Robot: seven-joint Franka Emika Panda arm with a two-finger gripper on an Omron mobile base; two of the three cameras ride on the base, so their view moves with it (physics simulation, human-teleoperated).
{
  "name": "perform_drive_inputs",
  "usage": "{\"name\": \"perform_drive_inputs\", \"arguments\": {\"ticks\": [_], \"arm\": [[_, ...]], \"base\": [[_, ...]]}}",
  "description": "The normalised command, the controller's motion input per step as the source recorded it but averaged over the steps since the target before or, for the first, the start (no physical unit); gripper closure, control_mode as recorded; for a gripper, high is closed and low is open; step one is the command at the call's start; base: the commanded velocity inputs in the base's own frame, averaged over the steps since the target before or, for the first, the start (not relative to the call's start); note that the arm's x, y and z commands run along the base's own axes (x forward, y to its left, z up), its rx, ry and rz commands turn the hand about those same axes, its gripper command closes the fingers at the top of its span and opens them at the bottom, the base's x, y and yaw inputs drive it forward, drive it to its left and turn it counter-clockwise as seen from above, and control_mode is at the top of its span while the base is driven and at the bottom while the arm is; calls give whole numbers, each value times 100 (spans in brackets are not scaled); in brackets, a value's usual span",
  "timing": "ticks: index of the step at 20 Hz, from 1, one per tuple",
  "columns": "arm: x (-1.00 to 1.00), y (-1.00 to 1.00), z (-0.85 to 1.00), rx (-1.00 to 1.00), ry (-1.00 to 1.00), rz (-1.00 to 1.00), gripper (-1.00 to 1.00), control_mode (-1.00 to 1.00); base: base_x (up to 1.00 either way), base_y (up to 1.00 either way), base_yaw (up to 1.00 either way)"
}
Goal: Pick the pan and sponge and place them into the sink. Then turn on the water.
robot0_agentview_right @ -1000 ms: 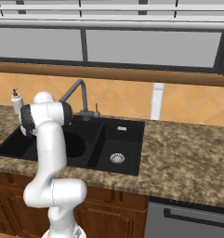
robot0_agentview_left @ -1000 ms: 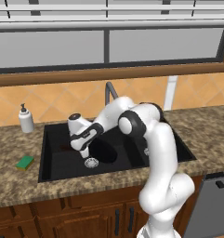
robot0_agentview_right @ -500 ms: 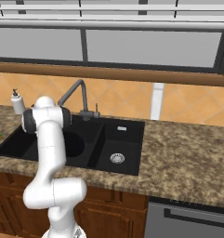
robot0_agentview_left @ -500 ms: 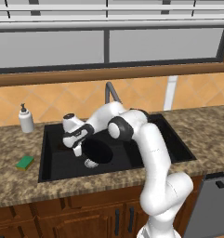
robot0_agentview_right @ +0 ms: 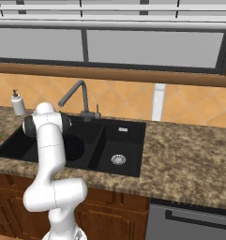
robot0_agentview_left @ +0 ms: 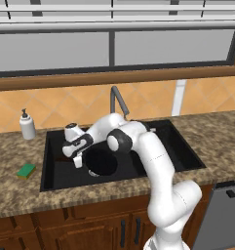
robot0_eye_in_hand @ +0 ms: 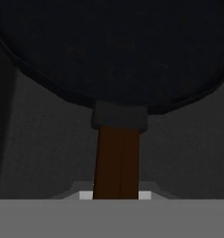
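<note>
**Pan going into the large basin**

Item: pan, round, black, over the larger basin of the sink. Brown handle runs back into the claw.

Claw: pinched nearly together on the handle.

Handling advice: lower until the pan sits flat, then release.

Pending: sponge, on the counter left of the sink.

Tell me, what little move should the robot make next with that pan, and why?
Probably lower a touch, then open the gripper. It is shut on the brown handle of the pan, which already hangs inside the larger basin of the sink. The green sponge waits on the counter, so letting go frees the gripper for it.
</note>
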Motion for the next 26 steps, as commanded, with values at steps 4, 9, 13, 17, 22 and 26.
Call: {"name": "perform_drive_inputs", "arguments": {"ticks": [4, 9, 13, 17, 22, 26], "arm": [[0, 4, -58, 4, 0, -16, 100, -100], [0, 5, -52, 3, 0, -16, 100, -100], [0, 7, -54, 2, 0, -15, 100, -100], [0, 15, -39, 0, 0, -14, 100, -100], [3, 10, -25, 0, 5, -11, 100, -100], [0, 0, 0, 0, 0, 0, -100, -100]], "base": [[0, 0, 0], [0, 0, 0], [0, 0, 0], [0, 0, 0], [0, 0, 0], [0, 0, 0]]}}
